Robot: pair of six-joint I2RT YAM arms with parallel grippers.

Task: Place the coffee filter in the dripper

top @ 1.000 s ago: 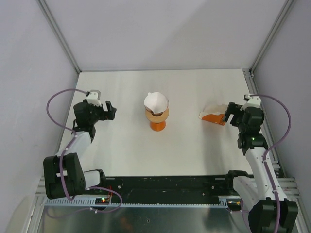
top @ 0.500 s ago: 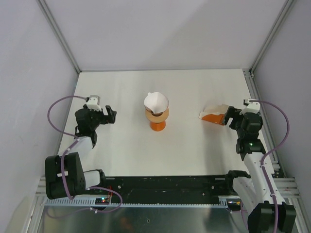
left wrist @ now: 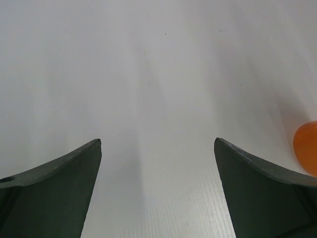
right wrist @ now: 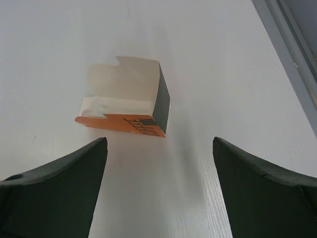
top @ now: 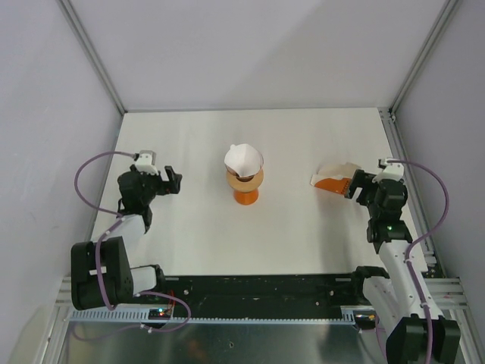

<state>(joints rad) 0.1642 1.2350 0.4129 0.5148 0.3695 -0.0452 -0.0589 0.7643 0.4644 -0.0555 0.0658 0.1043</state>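
The white coffee filter sits in the mouth of the clear dripper and stands up above its rim. The dripper rests on a small orange cup at the table's middle. My left gripper hovers well to the left of them, open and empty. In the left wrist view, the left gripper has only bare table between its fingers, with the orange cup at the right edge. My right gripper is far right, open and empty; in its wrist view the right gripper is just short of an orange packet.
The orange and white coffee packet lies on the table just left of the right gripper's fingertips, and shows as the packet ahead of the jaws. A metal frame rail runs along the table's right edge.
Both arms have shifted slightly toward the near edge, the right one drawing a little away from the packet. Filter, dripper and packet have not moved.
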